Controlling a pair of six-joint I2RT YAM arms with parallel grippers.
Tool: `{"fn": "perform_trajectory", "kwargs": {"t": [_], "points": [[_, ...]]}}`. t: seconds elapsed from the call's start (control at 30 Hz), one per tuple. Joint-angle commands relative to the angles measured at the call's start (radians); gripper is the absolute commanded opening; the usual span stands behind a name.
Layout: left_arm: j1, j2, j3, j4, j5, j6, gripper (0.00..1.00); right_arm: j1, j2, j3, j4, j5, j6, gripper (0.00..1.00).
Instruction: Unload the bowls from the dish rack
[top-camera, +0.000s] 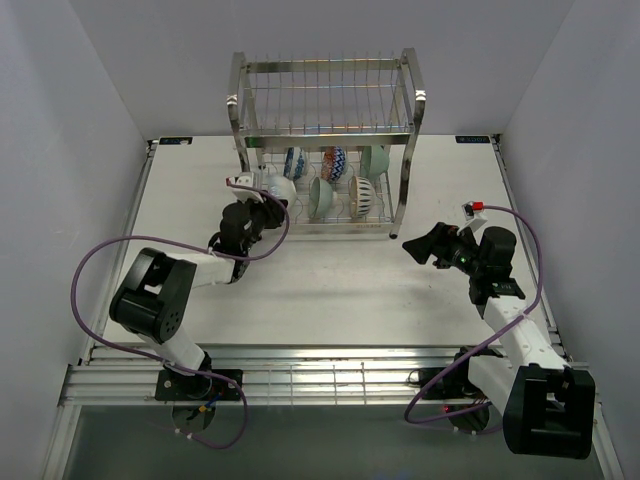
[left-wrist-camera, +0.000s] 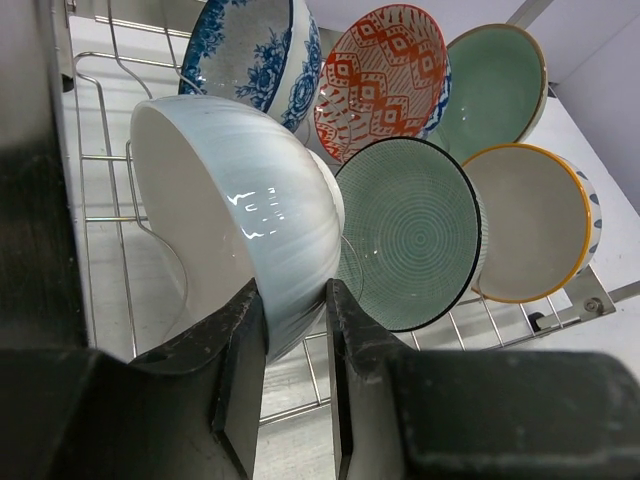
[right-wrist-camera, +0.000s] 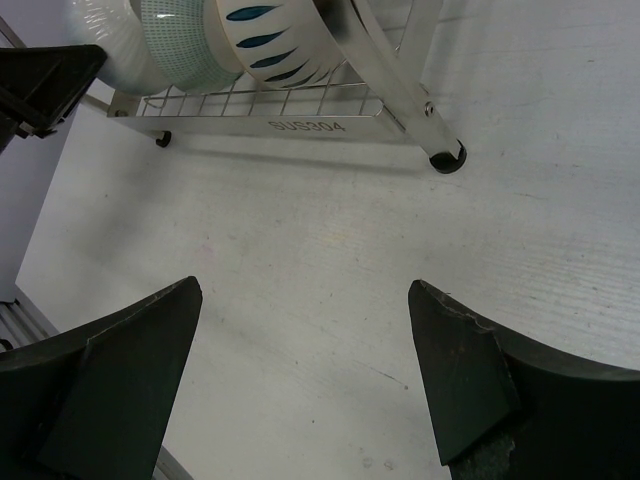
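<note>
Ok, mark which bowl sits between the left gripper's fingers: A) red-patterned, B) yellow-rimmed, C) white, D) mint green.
C: in the left wrist view the left gripper has a finger pressed on each side of the wall of the white bowl.

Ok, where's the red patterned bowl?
Top view: the red patterned bowl stands mid back row in the dish rack, blue floral bowl left, mint bowl right.

light: bright, even; glare: white bowl (left-wrist-camera: 230, 230); focus: left pincer (left-wrist-camera: 296, 300) seemingly soft
</note>
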Motion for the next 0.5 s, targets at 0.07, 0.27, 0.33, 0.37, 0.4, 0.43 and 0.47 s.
{"fn": "perform_trajectory", "kwargs": {"t": [0.07, 0.27, 0.33, 0.37, 0.4, 0.43, 0.47], "points": [[-0.014, -0.041, -0.024, 0.035, 0.105, -0.023, 0.15, -0.001, 0.010, -0.007, 0.024, -0.001, -0.013, 0.90], [-0.013, -0.044, -0.075, 0.141, 0.159, -0.033, 0.07, -0.001, 0.016, -0.006, 0.024, -0.001, -0.013, 0.90], [-0.013, -0.047, -0.095, 0.197, 0.164, -0.033, 0.03, -0.001, 0.021, -0.004, 0.021, -0.001, -0.014, 0.90], [-0.013, -0.046, -0.119, 0.225, 0.170, -0.036, 0.02, -0.001, 0.023, -0.003, 0.019, -0.002, -0.014, 0.90], [-0.011, -0.043, -0.132, 0.280, 0.174, -0.036, 0.00, -0.001, 0.024, -0.001, 0.019, -0.002, -0.014, 0.90], [-0.010, -0.040, -0.144, 0.306, 0.183, -0.039, 0.00, -0.001, 0.029, 0.000, 0.018, -0.002, -0.014, 0.90], [-0.005, -0.038, -0.156, 0.332, 0.193, -0.045, 0.00, -0.001, 0.029, 0.000, 0.016, -0.001, -0.016, 0.90]]}}
